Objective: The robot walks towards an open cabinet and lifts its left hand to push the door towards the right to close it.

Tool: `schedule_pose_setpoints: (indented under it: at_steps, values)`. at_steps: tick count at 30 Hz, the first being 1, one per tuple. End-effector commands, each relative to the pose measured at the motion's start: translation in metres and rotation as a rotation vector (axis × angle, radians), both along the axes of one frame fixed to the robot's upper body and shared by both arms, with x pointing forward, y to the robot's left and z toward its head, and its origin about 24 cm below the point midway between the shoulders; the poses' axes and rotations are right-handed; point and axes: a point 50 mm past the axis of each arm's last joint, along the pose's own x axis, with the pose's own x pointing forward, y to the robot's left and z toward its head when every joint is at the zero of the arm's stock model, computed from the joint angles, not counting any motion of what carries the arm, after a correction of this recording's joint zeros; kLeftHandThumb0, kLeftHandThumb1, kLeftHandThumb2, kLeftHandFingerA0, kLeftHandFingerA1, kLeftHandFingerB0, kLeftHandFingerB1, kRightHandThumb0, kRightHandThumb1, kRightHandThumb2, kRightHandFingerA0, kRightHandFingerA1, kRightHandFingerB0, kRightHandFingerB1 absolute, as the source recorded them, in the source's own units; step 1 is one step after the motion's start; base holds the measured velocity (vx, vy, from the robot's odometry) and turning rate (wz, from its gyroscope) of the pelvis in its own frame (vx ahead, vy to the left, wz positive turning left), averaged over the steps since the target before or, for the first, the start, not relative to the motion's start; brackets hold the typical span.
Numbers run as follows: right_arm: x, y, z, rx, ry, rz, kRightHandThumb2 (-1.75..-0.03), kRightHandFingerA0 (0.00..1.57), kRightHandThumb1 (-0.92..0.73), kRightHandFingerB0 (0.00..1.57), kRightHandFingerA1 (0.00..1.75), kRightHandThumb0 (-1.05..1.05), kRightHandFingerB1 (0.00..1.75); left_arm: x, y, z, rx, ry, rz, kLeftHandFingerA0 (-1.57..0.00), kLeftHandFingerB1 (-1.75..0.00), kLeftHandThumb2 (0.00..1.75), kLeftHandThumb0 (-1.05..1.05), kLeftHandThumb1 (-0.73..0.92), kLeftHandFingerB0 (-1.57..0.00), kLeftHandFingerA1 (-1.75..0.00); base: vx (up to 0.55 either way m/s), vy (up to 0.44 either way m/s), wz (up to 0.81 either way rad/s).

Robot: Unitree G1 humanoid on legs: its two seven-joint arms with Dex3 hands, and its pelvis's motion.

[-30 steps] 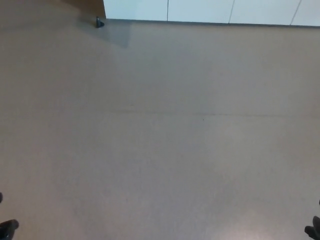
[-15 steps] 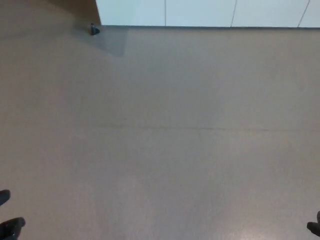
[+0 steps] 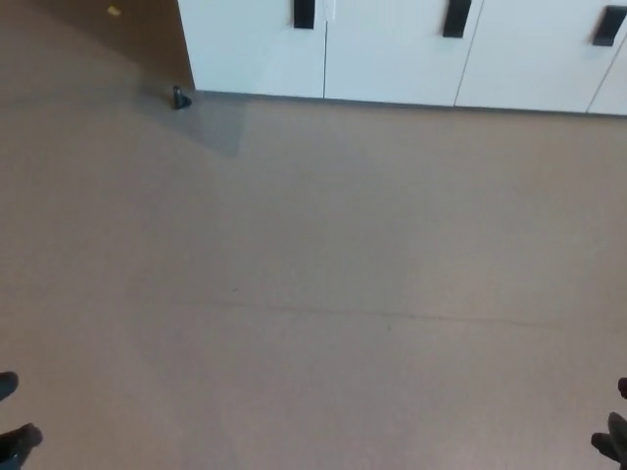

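Cabinet: white fronts in a row along the floor's far edge, three black handles showing; well apart from the robot.
Door: no open door clearly visible; the brown area at the far left corner is shaded floor.
Axis: the row's long axis runs left-right, fronts facing the robot.
Left hand: only dark tips at the floor's near left corner, low; open or closed, cannot tell.
Right hand: same, near right corner; cannot tell.
Risk: small dark doorstop-like object on floor could catch a foot; a hand raised late could miss the door.
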Motion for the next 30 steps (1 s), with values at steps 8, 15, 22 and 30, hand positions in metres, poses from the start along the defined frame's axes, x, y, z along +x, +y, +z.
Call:
schedule_pose_setpoints:
  at_steps: [8,15,22,30]
  values:
    - [-0.0052,-0.0071,0.0006,-0.042,0.004,-0.006,-0.62,0.73,-0.77,0.42,0.52,-0.32,0.44,-0.0016,0.0016,0.0006,0.014,0.008,-0.026,-0.54,-0.43,0.6,-0.1,0.72,-0.41,-0.66,0.34,-0.201,0.07]
    - [-0.0088,-0.0064,-0.0005,-0.064,0.021,0.025,-0.62,0.73,-0.77,0.4,0.5,-0.34,0.43,-0.0023,0.0004,0.0001,0.015,0.02,-0.041,-0.55,-0.43,0.61,-0.11,0.72,-0.41,-0.66,0.3,-0.057,-0.13]
    - [-0.0091,-0.0057,-0.0009,-0.088,0.026,0.044,-0.62,0.74,-0.77,0.42,0.5,-0.32,0.43,-0.0026,-0.0004,0.0011,0.027,0.022,-0.067,-0.56,-0.43,0.61,-0.11,0.73,-0.41,-0.65,0.47,0.051,0.03]
    - [-0.0081,-0.0053,-0.0008,-0.083,0.027,0.043,-0.62,0.74,-0.76,0.42,0.5,-0.33,0.43,-0.002,-0.0003,0.0019,0.035,0.026,-0.079,-0.56,-0.43,0.6,-0.12,0.71,-0.42,-0.64,0.32,-0.137,0.19]
